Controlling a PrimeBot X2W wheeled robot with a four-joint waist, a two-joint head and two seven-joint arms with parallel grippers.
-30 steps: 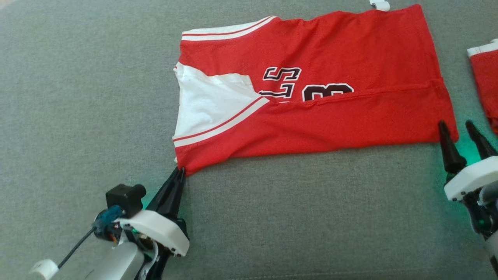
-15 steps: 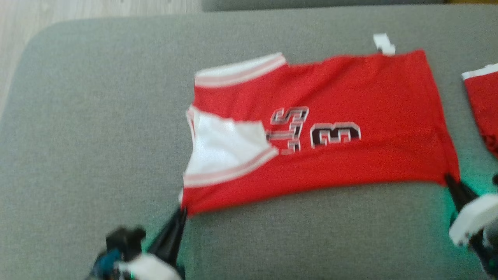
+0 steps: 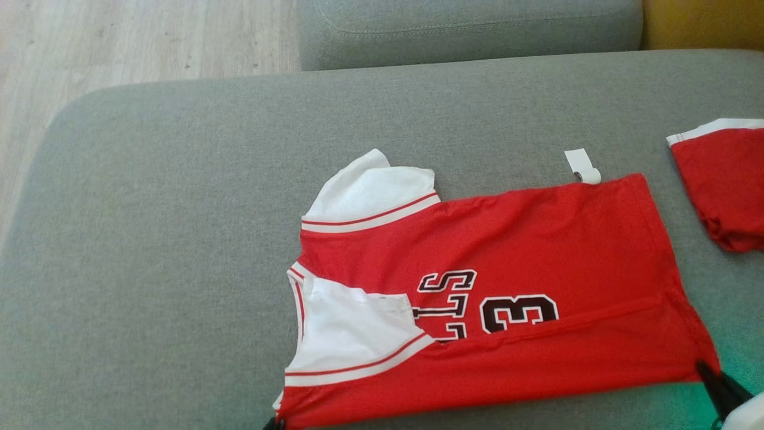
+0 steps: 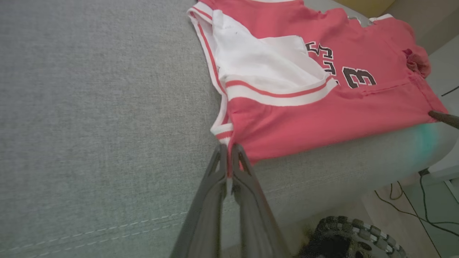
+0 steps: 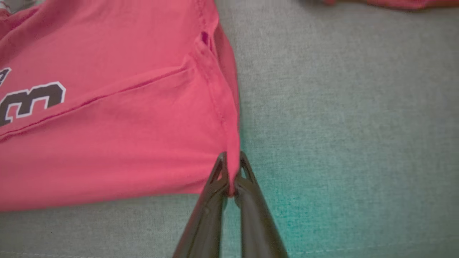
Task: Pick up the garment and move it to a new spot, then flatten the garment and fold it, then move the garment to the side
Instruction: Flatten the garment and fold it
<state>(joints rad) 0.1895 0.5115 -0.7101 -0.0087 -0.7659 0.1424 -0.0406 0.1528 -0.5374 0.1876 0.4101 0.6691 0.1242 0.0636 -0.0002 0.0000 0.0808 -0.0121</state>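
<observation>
The left gripper [image 4: 228,148] is pinched shut on the garment [image 3: 537,239] at its striped corner, seven o'clock. The right gripper [image 5: 232,157] is clamped shut on the hem corner at four o'clock. The garment (red jersey, white trim, dark "3") lies lengthwise-folded on the grey cushion [image 3: 179,239].

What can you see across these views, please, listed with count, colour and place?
jersey: one, red with white trim and dark lettering, spread on the seat cushion.
second garment: one, red with a white edge, at the cushion's right side.
tag: one, white, at the jersey's far edge.
seat cushion: one, grey, under both garments.
back cushion: one, grey, beyond the seat.
floor: pale wood, far left.
treaded wheel: one, dark, below the cushion's front.
left claw: dark, shut on the jersey's near left corner.
right claw: dark, shut on its near right corner.
</observation>
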